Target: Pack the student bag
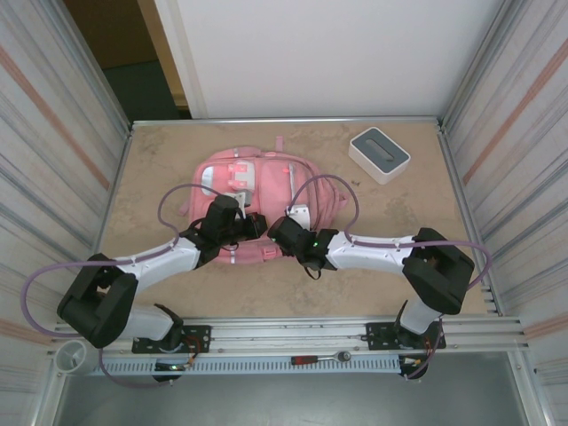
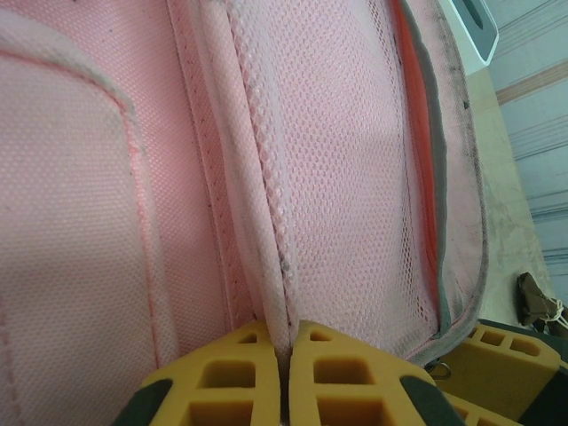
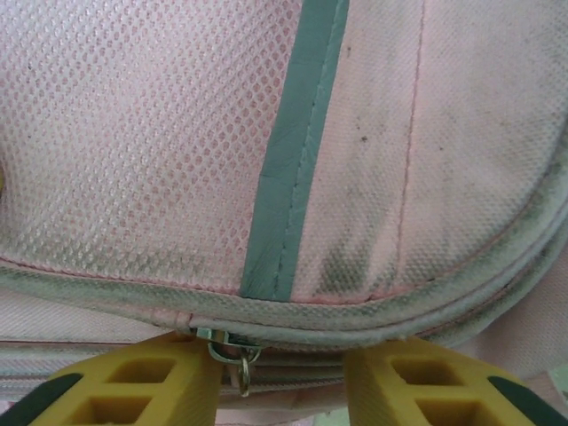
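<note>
The pink student bag (image 1: pixel 257 182) lies flat in the middle of the table. At its near edge, my left gripper (image 1: pixel 256 224) is shut on a raised fold of the bag's pink mesh fabric (image 2: pixel 275 266), which is pinched between the yellow fingertips (image 2: pixel 286 351). My right gripper (image 1: pixel 277 229) meets the same near edge from the right. Its jaws (image 3: pixel 282 373) stand apart astride the bag's grey-piped rim (image 3: pixel 355 311). A small metal zipper pull (image 3: pixel 232 355) hangs between them, against the left finger (image 3: pixel 169 377). A grey-green strip (image 3: pixel 297 151) runs up the bag (image 3: pixel 160 133).
A white-and-grey box (image 1: pixel 379 153) sits at the back right of the table. Corrugated walls close in both sides. A red-handled tool (image 1: pixel 321 358) lies on the front rail between the arm bases. The right gripper's yellow finger (image 2: pixel 506 355) shows beside the left one.
</note>
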